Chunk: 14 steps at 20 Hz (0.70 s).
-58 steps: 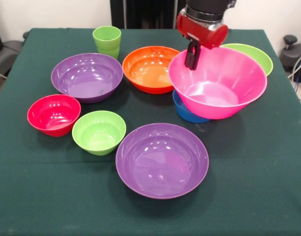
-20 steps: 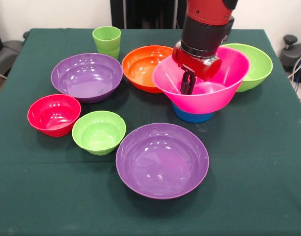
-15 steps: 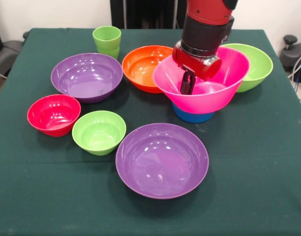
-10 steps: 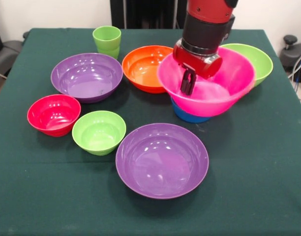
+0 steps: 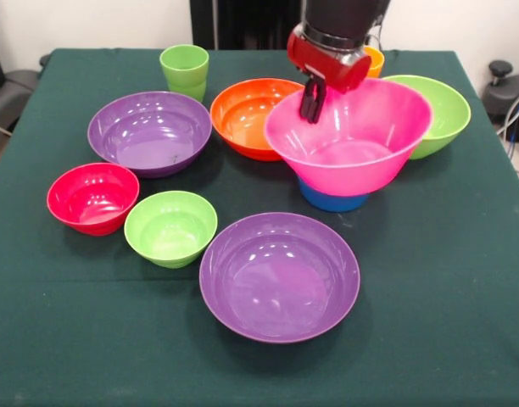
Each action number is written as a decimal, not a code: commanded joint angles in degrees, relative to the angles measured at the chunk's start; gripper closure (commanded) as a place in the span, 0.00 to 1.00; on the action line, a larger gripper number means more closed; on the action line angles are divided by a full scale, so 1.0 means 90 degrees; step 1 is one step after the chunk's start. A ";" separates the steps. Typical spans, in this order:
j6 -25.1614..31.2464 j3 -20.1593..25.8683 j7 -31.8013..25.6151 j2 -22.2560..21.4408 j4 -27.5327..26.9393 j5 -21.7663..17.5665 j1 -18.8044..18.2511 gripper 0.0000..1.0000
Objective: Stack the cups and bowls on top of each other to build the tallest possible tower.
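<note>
The gripper (image 5: 310, 108) has been raised out of the pink bowl (image 5: 353, 144) toward the upper middle of the frame. The pink bowl has been left tilted on the blue bowl (image 5: 332, 202), and the orange cup (image 5: 374, 59) has been uncovered behind the arm.

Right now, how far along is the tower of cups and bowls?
Done: the big pink bowl sits on the small blue bowl, the only stacked pair. In hand: nothing clearly; the gripper hovers at the pink bowl's far rim, grip unclear. Left: two purple bowls, orange bowl, large green bowl, red bowl, small green bowl, green cup and orange cup.
</note>
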 commanded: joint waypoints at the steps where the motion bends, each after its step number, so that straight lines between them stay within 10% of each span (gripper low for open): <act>1: -0.0102 0.0485 0.0008 0.0027 0.0601 -0.0426 -0.0097 1.00; 14: 0.0929 0.0535 0.0559 0.0260 -0.0709 0.0411 0.0579 1.00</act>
